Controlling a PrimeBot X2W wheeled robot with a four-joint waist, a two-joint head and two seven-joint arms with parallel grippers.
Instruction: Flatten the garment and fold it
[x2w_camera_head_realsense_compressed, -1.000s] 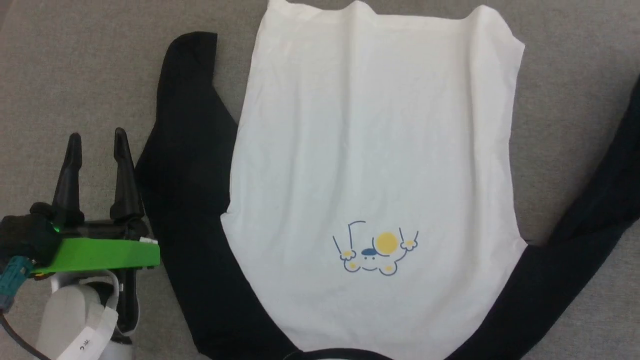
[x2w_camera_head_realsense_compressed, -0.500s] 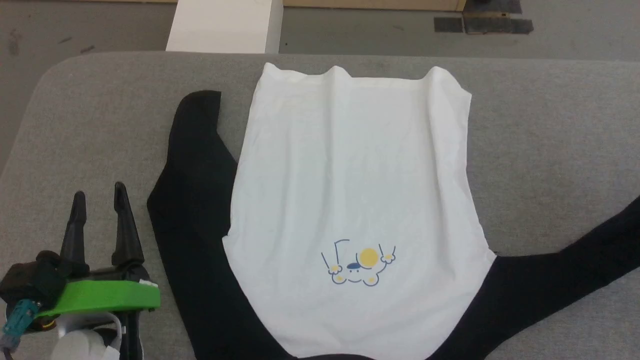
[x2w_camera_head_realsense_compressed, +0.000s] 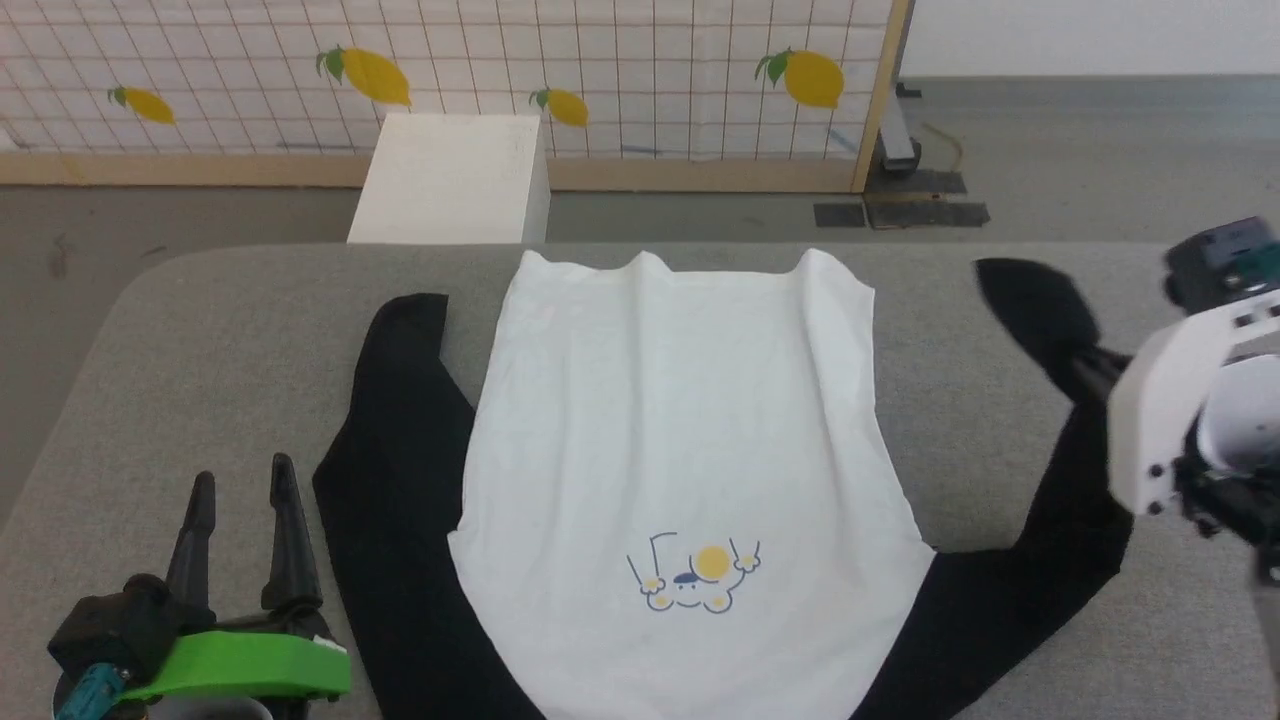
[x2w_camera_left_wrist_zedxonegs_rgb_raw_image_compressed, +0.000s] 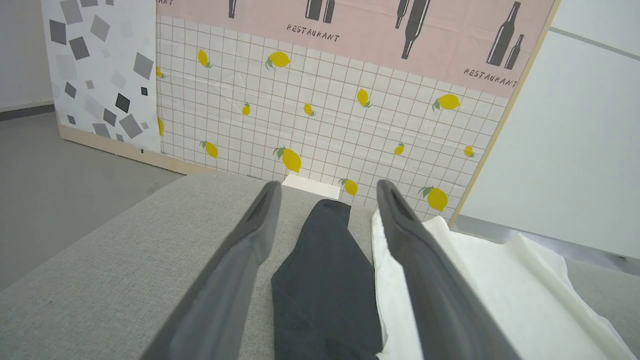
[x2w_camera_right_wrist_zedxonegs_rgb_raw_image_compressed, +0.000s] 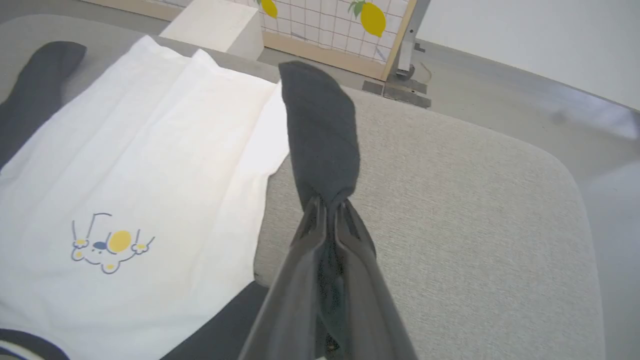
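panel (x2w_camera_left_wrist_zedxonegs_rgb_raw_image_compressed: 350, 30) showing RESTAURANT | right end effector (x2w_camera_right_wrist_zedxonegs_rgb_raw_image_compressed: 328, 202) pinching garment (x2w_camera_right_wrist_zedxonegs_rgb_raw_image_compressed: 150, 150) sleeve | left end effector (x2w_camera_head_realsense_compressed: 242, 472) gaping, garment lying just beside

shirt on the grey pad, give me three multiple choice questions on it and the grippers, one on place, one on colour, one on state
1. Where is the left gripper?
A) beside the shirt's left sleeve, holding no cloth
B) over the print
C) at the hem

2. What colour are both sleeves?
A) red
B) black
C) green

3. How is the right gripper?
A) open and empty
B) shut on the right sleeve
C) shut on nothing

Answers:
1 A, in the head view it stands just left of that sleeve with its fingers apart.
2 B, both sleeves are black against the white body.
3 B, the right wrist view shows dark cloth pinched between its fingers.
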